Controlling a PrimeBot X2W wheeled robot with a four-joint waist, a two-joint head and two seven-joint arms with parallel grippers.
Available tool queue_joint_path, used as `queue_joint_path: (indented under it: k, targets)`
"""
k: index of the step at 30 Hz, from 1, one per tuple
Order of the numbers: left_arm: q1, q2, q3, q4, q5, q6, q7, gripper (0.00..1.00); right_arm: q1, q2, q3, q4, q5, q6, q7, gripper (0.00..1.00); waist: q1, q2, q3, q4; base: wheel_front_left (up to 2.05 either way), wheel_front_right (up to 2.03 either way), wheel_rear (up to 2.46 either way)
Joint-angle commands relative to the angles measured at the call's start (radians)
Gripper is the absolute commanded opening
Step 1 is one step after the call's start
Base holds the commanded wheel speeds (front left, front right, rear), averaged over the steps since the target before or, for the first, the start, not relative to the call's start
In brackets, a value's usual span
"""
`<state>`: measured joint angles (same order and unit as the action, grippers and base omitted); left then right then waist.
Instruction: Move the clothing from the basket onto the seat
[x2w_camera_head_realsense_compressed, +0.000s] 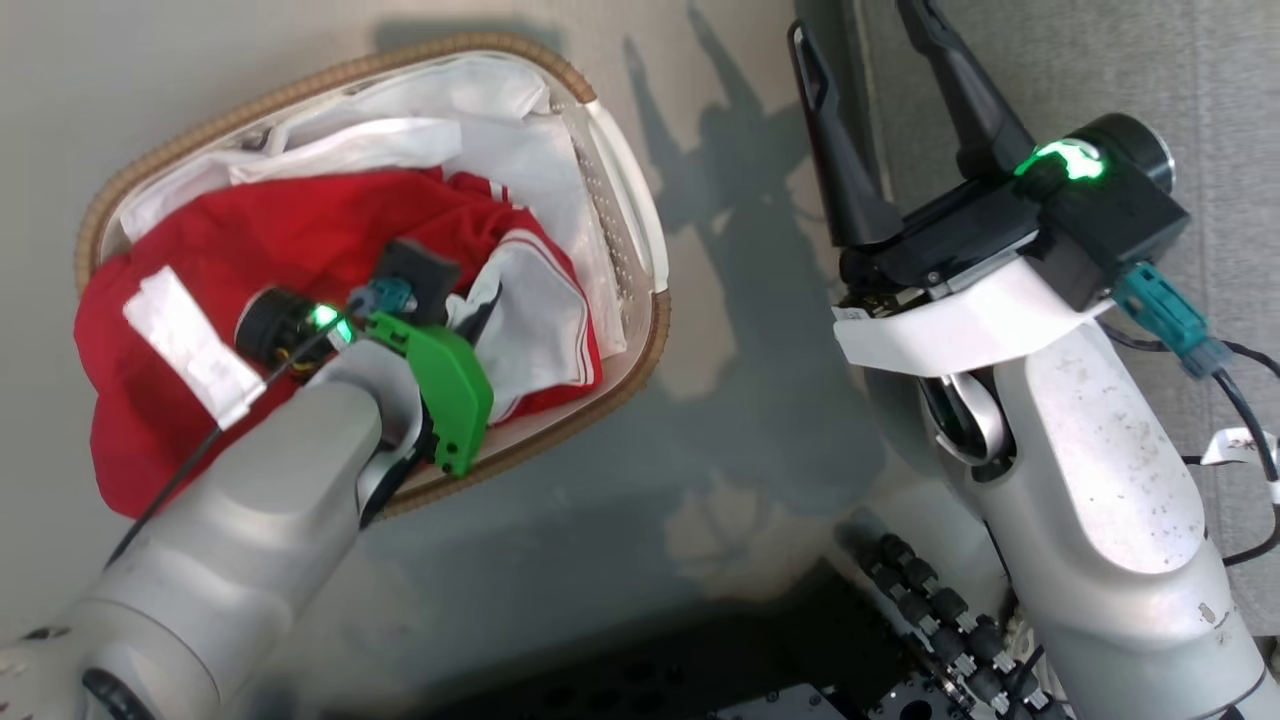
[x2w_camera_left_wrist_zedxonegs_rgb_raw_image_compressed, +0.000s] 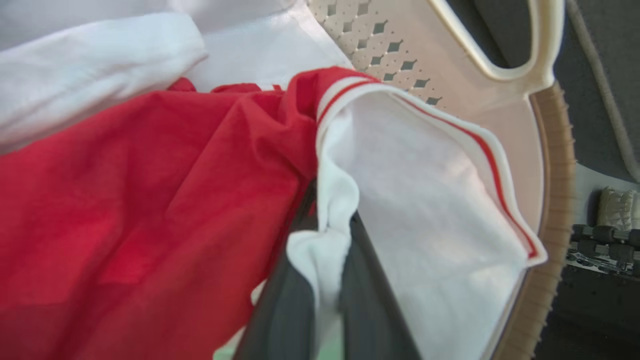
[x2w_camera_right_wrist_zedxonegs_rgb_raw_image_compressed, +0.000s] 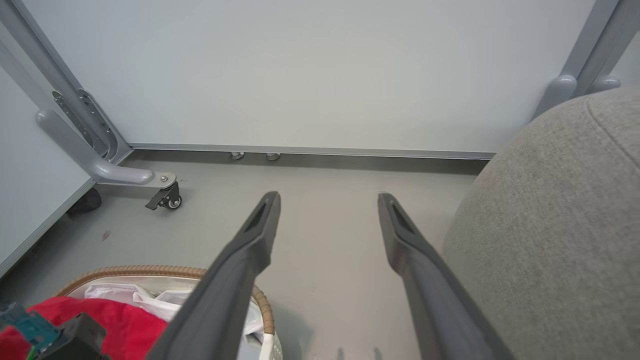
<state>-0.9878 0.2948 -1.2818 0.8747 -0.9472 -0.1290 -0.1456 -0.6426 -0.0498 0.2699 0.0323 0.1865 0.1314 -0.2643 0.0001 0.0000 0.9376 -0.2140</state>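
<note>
Grips a white fold of the clothing (x2w_camera_head_realsense_compressed: 300, 240) tight in the left claw (x2w_camera_left_wrist_zedxonegs_rgb_raw_image_compressed: 330, 220), down inside the basket (x2w_camera_head_realsense_compressed: 640, 230). Over on the right, holds the right claw (x2w_camera_right_wrist_zedxonegs_rgb_raw_image_compressed: 327, 197) spread wide, empty, above the floor (x2w_camera_right_wrist_zedxonegs_rgb_raw_image_compressed: 200, 230) between basket and seat (x2w_camera_right_wrist_zedxonegs_rgb_raw_image_compressed: 550, 225).

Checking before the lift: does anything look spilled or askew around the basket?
Yes. The clothing spills over the lower-left rim of the basket in the head view and hangs outside it. The left tool pinches only a white fold, so the rest may drag.
</note>
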Motion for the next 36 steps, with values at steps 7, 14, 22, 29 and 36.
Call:
queue_joint_path:
  k: [7,14,22,29,36]
  targets:
    - [0.106,0.009,0.000,-0.028,-0.058,-0.003,-0.052,0.00,0.044,-0.003,-0.016,0.088,0.024,-0.001,0.000,1.00,-0.0001,0.0000,-0.188,-0.011,0.00,0.00,0.00]
    - [0.196,-0.006,0.000,-0.038,-0.134,-0.003,-0.106,0.00,0.118,-0.003,-0.019,0.183,0.031,-0.001,0.000,1.00,-0.0001,0.0000,-0.370,0.015,0.00,0.00,0.00]
    - [0.283,-0.018,0.110,-0.079,-0.102,-0.003,-0.119,0.00,0.207,-0.003,-0.045,0.247,0.035,-0.001,0.000,1.00,-0.0001,0.0000,-0.556,0.076,0.00,0.00,0.00]
    - [0.383,-0.046,0.338,-0.187,0.071,-0.003,-0.119,0.00,0.287,-0.003,-0.059,0.284,0.026,-0.001,0.000,1.00,-0.0001,0.0000,-0.685,0.127,0.00,0.00,0.00]
    - [0.479,-0.085,0.544,-0.341,0.255,0.003,-0.119,0.00,0.351,-0.003,-0.071,0.306,0.035,-0.001,0.000,1.00,-0.0001,0.0000,-0.791,0.158,0.00,0.00,0.00]
